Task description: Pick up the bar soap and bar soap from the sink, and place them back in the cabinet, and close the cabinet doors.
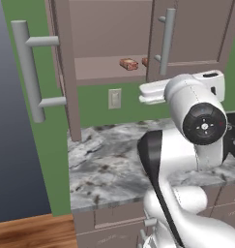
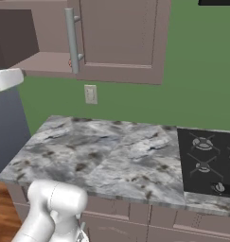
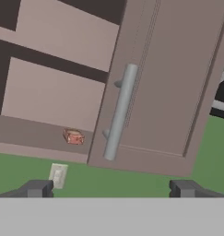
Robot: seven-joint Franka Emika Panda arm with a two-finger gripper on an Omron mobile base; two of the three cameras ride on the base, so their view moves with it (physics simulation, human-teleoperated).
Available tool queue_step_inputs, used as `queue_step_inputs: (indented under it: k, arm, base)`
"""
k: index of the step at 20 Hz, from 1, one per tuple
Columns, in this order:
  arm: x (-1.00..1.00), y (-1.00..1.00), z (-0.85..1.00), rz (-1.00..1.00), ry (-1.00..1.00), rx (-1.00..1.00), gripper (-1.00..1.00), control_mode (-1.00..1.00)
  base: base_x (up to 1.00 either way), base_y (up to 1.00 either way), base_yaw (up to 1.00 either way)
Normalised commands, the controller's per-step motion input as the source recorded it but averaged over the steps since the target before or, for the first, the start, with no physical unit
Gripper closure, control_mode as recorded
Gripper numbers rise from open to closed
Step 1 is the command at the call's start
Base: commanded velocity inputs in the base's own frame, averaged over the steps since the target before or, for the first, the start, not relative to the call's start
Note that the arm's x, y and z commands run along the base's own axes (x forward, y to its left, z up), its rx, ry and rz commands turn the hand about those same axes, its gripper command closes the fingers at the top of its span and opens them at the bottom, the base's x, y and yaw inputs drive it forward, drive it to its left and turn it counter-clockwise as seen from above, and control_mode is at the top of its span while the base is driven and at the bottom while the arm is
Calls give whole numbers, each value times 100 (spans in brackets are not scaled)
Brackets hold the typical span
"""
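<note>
The cabinet hangs above the counter. Its left door is swung wide open, and its right door looks shut or nearly so. One bar soap lies on the cabinet floor; the other bar soap peeks out from behind the right door's edge. In the hand view a bar soap lies left of the right door's grey handle. My gripper is open and holds nothing, some way in front of the cabinet and level with its lower part. The sink is out of view.
A grey marbled counter runs below the cabinet, with a black stovetop at its right. A wall outlet sits on the green wall. The open door's long handle juts out at the left.
</note>
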Motion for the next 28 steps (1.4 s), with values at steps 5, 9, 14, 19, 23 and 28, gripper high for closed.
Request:
queue_step_inputs:
  k: [5, 9, 14, 19, 23, 28]
  arm:
    - [-53, 22, -3, -3, 0, -3, -100, -100]
    - [-18, 28, -15, 0, -9, -3, -100, -100]
    - [-25, 9, -1, 0, -13, 1, -100, -100]
    - [-28, 5, 0, 1, -8, 5, -100, -100]
    - [-15, 41, 0, 7, 0, 6, -100, -100]
    - [-17, 54, 0, 8, 0, 1, -100, -100]
  base:
    - [0, 0, 0]
    - [0, 0, 0]
    - [0, 0, 0]
    - [0, 0, 0]
    - [0, 0, 0]
    - [0, 0, 0]
